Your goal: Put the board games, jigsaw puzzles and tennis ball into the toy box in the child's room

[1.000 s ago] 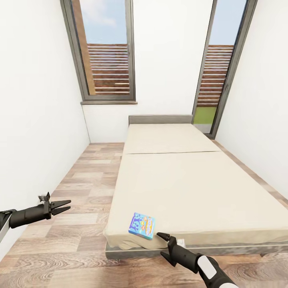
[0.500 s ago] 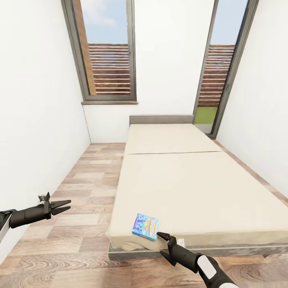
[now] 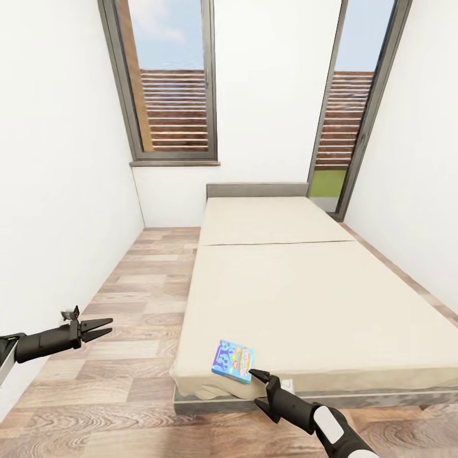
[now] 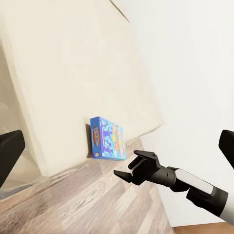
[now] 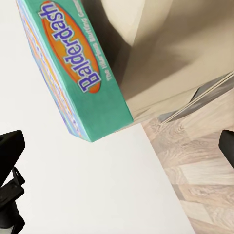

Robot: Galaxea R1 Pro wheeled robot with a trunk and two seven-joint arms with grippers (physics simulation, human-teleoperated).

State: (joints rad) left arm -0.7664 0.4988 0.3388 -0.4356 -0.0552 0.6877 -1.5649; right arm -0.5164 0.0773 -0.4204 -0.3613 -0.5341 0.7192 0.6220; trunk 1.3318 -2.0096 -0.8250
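I see a low bed with a cream mattress [image 3: 305, 299] on a grey frame with a grey headboard, standing lengthwise on the wood-plank floor [image 3: 127, 356], its head against the white far wall. A seam runs across the mattress, splitting it into a shorter section at the head and a longer one toward me. On the near left corner lies one flat blue board game box with colourful print [image 3: 231, 360], close to the mattress edge. From my right wrist camera its teal side reads "Balderdash" [image 5: 73, 63]. The sheet sags and wrinkles at that corner.
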